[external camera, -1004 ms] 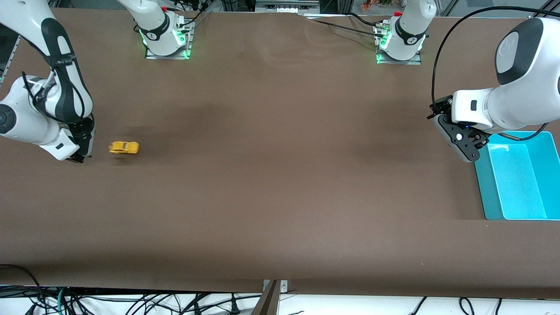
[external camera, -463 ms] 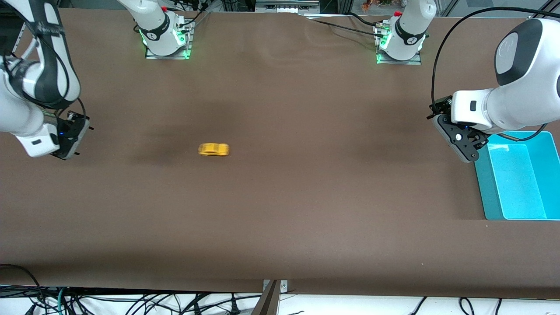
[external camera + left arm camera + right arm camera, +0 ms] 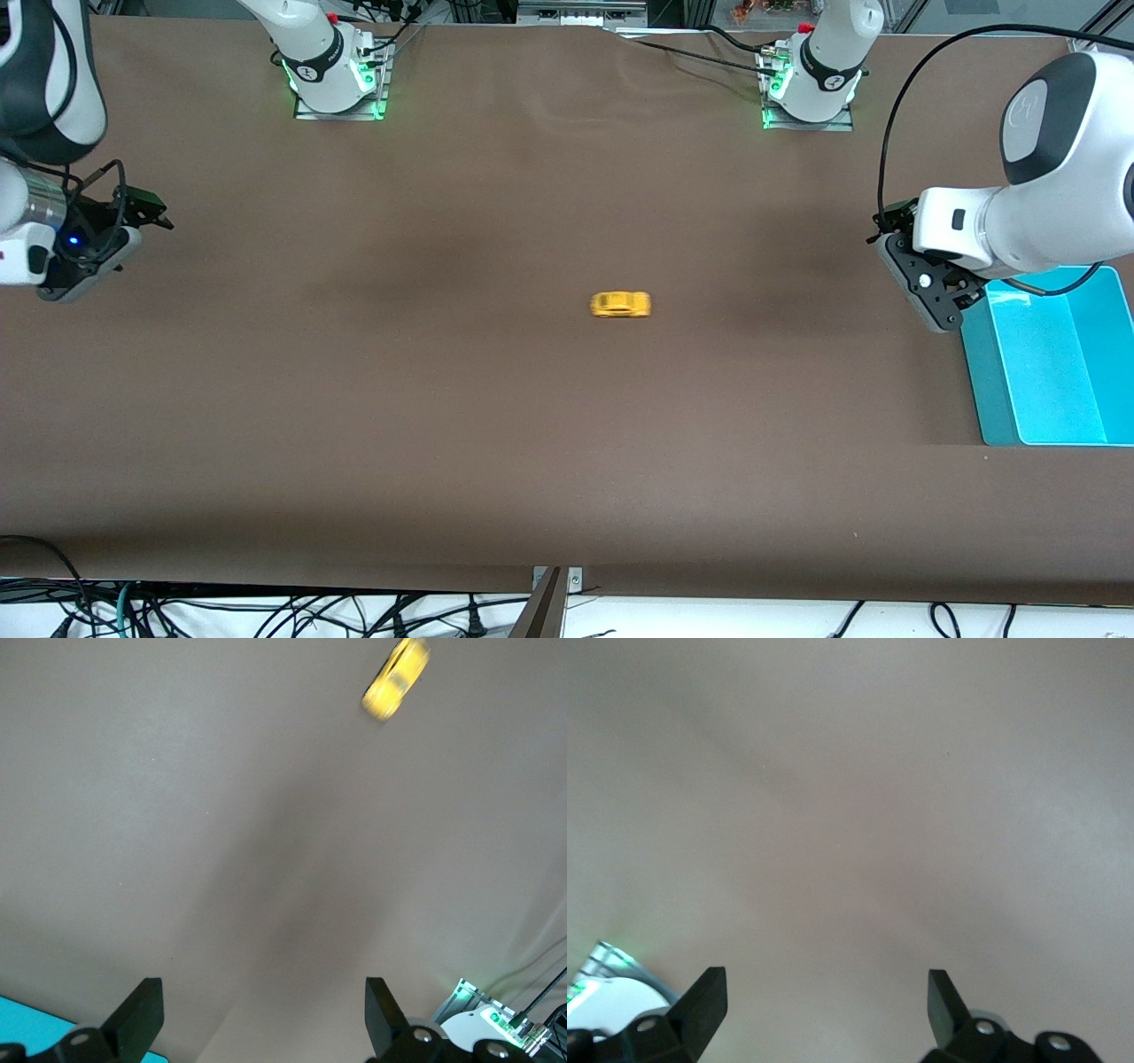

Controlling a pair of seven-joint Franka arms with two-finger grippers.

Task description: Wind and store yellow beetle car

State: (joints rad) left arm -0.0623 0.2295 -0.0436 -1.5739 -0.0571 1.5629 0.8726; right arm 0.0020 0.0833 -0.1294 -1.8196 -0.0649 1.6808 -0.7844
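While your right gripper [image 3: 133,213] and left gripper [image 3: 930,306] hung wide open and empty, the yellow beetle car [image 3: 620,304] rolled along the brown table [image 3: 532,443] toward the teal bin [image 3: 992,390].

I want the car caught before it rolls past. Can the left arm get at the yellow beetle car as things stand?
Probably yes. The yellow beetle car sits on bare table, with nothing between it and the open left gripper beside the teal bin.

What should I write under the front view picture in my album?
Yellow beetle car alone mid-table, open left gripper beside the blue bin, open right gripper far away.
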